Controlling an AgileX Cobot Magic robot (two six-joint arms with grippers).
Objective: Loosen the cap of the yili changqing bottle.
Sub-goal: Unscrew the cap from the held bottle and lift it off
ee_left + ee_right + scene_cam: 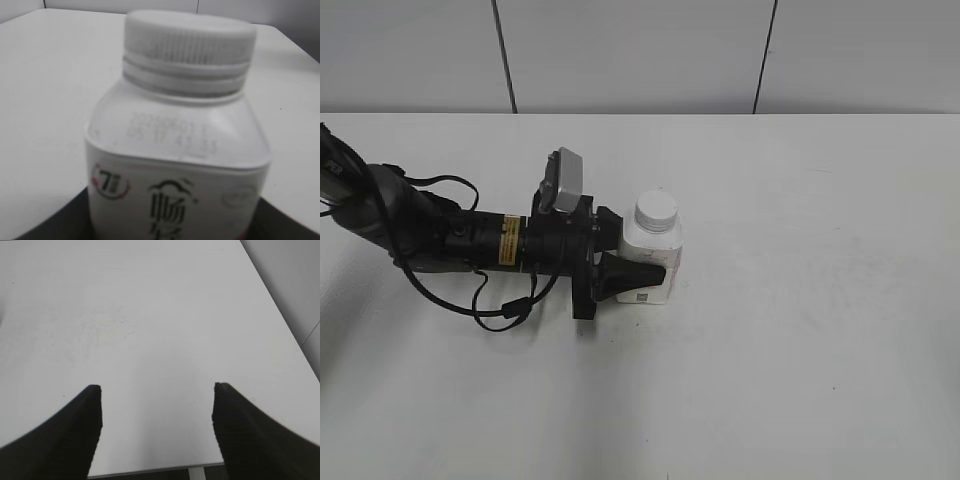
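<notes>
The white worktop (800,380) was seen carrying everything. The left hand (645,262) was clamped on the yili changqing bottle (650,250), upright near the middle. The right hand (157,427) was held wide apart, empty. The cap (656,211) was seated on the neck.

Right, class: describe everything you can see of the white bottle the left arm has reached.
The yili changqing bottle is small, white and squarish, seemingly plastic, with rounded shoulders and a wide neck. Its ribbed white cap is still on. Faint printed digits mark the shoulder; the pale label shows dark characters and a pink-ringed emblem. It stands upright on the table, with the left gripper closed around its lower body.
</notes>
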